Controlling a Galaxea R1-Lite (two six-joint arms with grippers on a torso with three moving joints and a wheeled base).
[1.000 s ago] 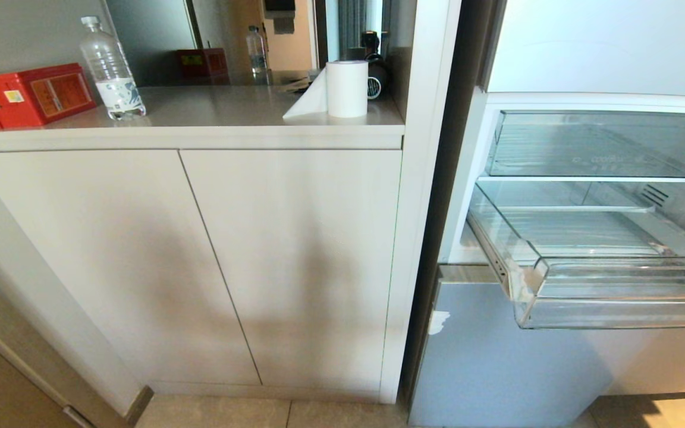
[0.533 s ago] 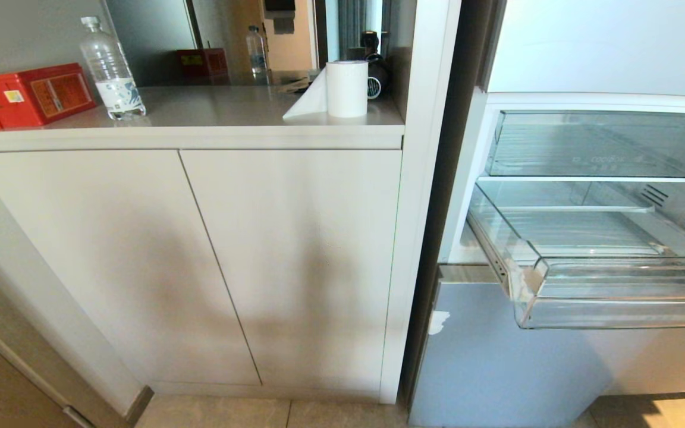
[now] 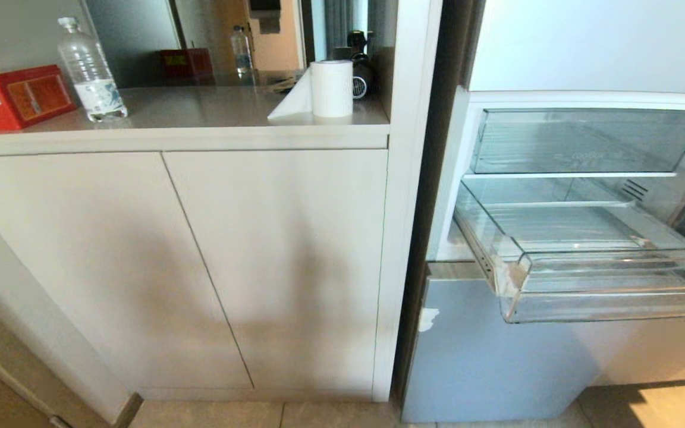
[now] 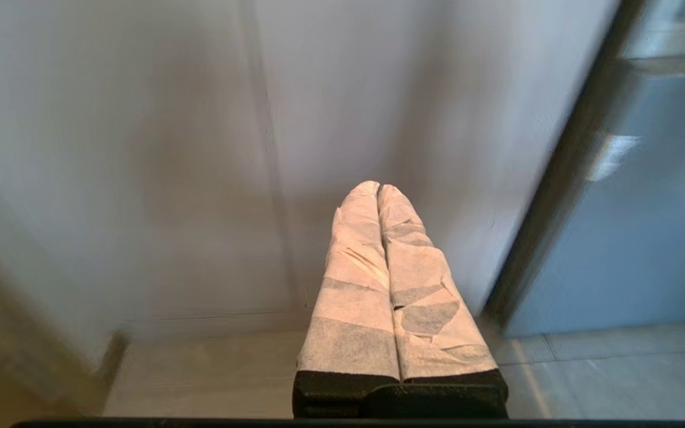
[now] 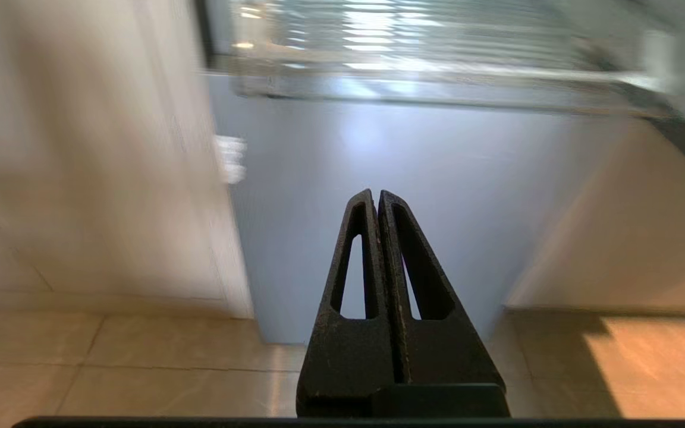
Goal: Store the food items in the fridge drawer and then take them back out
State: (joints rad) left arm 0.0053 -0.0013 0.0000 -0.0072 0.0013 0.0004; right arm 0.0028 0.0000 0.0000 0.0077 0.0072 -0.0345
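Drawer [image 3: 604, 297] sticking out of the open fridge on the right, nothing inside, with left claw [image 4: 378, 188] and right claw [image 5: 376, 194] both squeezing shut, holding nothing, hanging low.

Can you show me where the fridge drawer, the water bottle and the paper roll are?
fridge drawer [image 3: 607, 297]: head view, on its clear front lip.
water bottle [image 3: 90, 74]: head view, on its body.
paper roll [image 3: 332, 89]: head view, on its side.
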